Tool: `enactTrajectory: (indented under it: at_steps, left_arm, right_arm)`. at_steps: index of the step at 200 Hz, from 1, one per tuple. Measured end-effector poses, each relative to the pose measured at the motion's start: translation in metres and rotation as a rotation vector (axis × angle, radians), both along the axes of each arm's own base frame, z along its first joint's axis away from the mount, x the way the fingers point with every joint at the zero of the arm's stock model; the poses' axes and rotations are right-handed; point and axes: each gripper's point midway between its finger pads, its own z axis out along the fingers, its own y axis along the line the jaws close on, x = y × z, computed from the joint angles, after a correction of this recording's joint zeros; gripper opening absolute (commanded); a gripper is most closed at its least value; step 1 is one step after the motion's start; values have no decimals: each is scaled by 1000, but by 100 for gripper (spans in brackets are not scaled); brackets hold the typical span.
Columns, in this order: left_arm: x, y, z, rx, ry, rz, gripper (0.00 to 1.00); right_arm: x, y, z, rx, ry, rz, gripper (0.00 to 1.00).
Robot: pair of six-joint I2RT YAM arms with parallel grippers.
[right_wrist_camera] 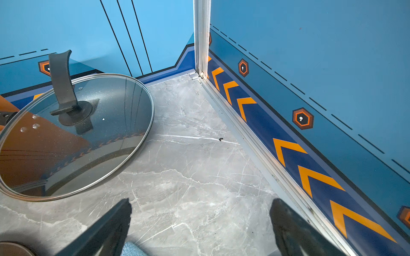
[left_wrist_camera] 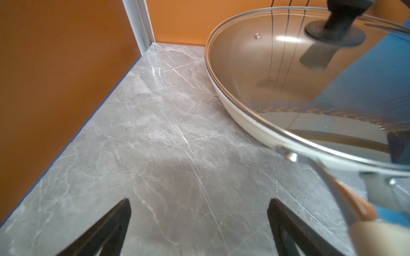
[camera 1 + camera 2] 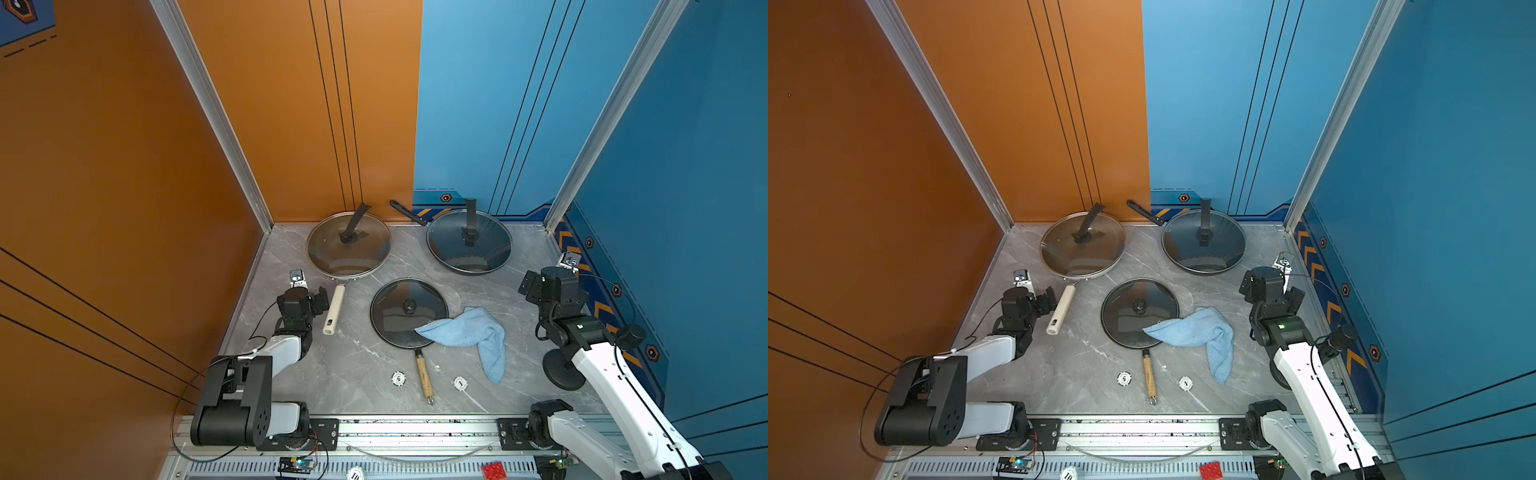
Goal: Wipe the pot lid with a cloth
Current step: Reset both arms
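Three pans [image 3: 334, 309] [image 3: 409, 212] [image 3: 424, 376], three glass lids [image 3: 349, 249] [image 3: 482, 249] [image 3: 395, 316], one blue cloth [image 3: 469, 330], three white chips [image 3: 398, 378] [image 3: 459, 382] [image 3: 355, 473], one red brick [image 3: 494, 471]

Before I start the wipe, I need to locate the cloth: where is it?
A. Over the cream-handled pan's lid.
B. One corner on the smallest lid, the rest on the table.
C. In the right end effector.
B: in a top view the cloth overlaps the rim of the smallest lid and trails onto the table.
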Motion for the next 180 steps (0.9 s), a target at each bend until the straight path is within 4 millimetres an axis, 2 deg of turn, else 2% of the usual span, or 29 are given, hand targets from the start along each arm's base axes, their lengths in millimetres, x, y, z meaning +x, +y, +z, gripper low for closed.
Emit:
enactTrajectory:
  at_steps: [18,35,57,77,104,133,146,165,180]
  left_arm:
    - [7,-5,-16,4,32,-33,98]
    - [11,-8,-23,4,36,-57,98]
    - [16,-10,-15,2,-2,-68,98]
    - [19,-11,-9,1,-30,-72,98]
    - [20,-11,-7,4,-41,-75,98]
    - [21,-11,-5,9,-47,-79,98]
    - [21,-12,-5,10,-49,-79,98]
    - [21,-12,-4,9,-52,-82,98]
    - [21,-12,-4,9,-54,-82,98]
  right_arm:
    - [-3,-1,0,-2,-6,-5,100]
    - [-9,-4,0,-5,-17,-13,100]
    - [-19,-6,-4,-7,-31,-20,100]
    - [-22,-7,-17,-21,-25,-11,100]
    - [-15,-8,-51,-60,10,12,100]
    - [2,-9,-111,-70,91,54,100]
    - [11,-6,-131,-72,113,81,100]
    - [27,1,-151,-73,103,131,100]
    - [40,6,-158,-75,79,163,100]
